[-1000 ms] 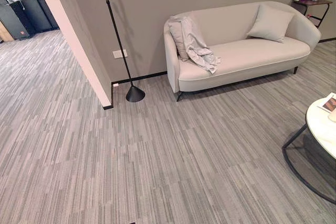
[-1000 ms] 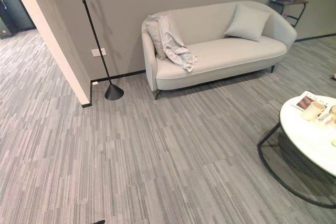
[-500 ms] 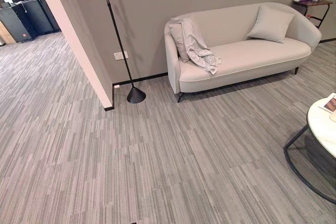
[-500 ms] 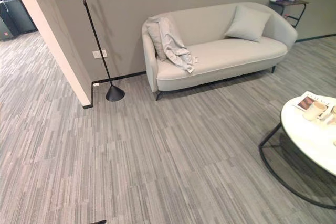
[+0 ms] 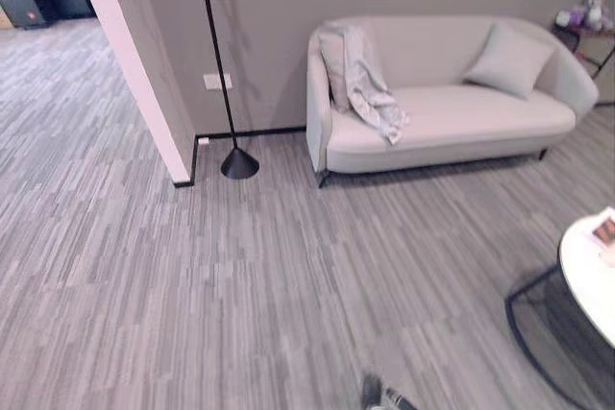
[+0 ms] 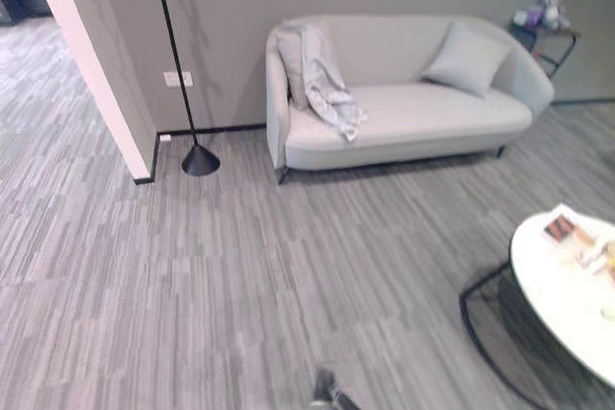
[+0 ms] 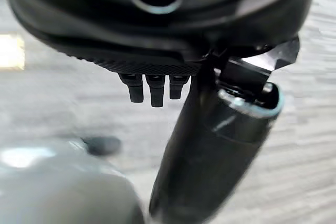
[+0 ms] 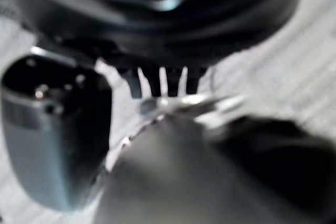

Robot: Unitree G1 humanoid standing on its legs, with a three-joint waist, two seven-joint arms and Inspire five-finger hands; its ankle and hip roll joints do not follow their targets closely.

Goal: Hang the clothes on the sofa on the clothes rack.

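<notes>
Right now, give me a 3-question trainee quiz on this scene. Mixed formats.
1. True or false: the garment lies on the floor.
2. Which end of the sofa holds the garment? A) the end nearest the lamp B) the end nearest the side table C) the middle
3. Fill in: the cushion leans against the sofa's ____.

Key
1. False: it hangs over the sofa's armrest and back, spilling onto the seat.
2. A
3. backrest

The left hand and right hand hold nothing; their fingers hang straight.
</notes>
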